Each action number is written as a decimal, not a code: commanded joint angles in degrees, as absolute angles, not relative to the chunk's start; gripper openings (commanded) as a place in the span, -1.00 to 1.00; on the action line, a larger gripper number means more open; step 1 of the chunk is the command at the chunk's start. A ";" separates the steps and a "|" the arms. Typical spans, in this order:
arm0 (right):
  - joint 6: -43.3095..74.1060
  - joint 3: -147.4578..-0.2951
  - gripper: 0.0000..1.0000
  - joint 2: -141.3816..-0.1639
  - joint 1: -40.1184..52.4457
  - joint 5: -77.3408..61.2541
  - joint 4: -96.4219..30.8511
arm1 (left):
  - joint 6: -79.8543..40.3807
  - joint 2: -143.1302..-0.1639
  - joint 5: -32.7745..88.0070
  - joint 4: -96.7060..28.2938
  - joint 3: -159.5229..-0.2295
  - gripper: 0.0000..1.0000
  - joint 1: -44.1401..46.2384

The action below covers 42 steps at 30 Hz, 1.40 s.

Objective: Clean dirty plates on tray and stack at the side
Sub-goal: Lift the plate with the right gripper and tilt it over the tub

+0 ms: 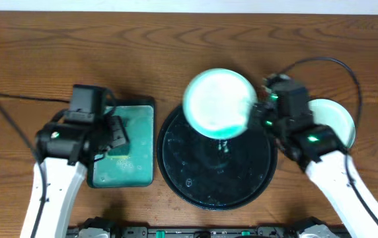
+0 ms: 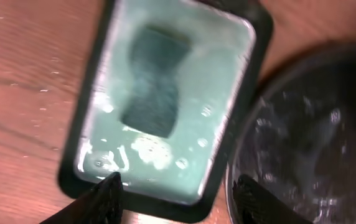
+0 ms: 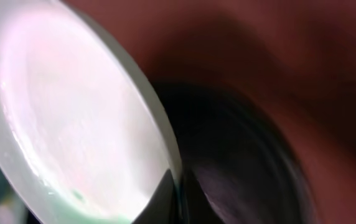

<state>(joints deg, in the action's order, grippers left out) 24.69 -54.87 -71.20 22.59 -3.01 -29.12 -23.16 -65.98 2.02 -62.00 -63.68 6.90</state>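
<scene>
We see one plate (image 1: 219, 102), held over the far rim of the black tray (image 1: 189, 178) at mid-table, pinched at its edge by the right gripper (image 1: 260, 114). A second plate (image 1: 340, 118) lies toward the right edge. The left gripper (image 2: 178, 182) hangs spread over the green tray (image 2: 221, 74).

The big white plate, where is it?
In the overhead view, the plate is held up over the far edge of the black tray by the right arm's fingers, left of another plate.
</scene>
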 commanded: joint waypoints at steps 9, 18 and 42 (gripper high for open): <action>11.94 -55.83 -0.98 -88.92 47.03 20.34 6.59 | -23.86 -54.52 0.19 -65.36 -65.08 0.19 1.26; -16.60 -55.83 -0.98 -92.55 59.99 41.19 26.20 | -23.86 -52.62 0.16 -65.84 -65.08 0.19 1.26; 7.92 -55.83 -0.98 -92.14 60.16 48.88 14.76 | -24.05 -52.71 0.84 -65.30 -65.08 0.19 1.26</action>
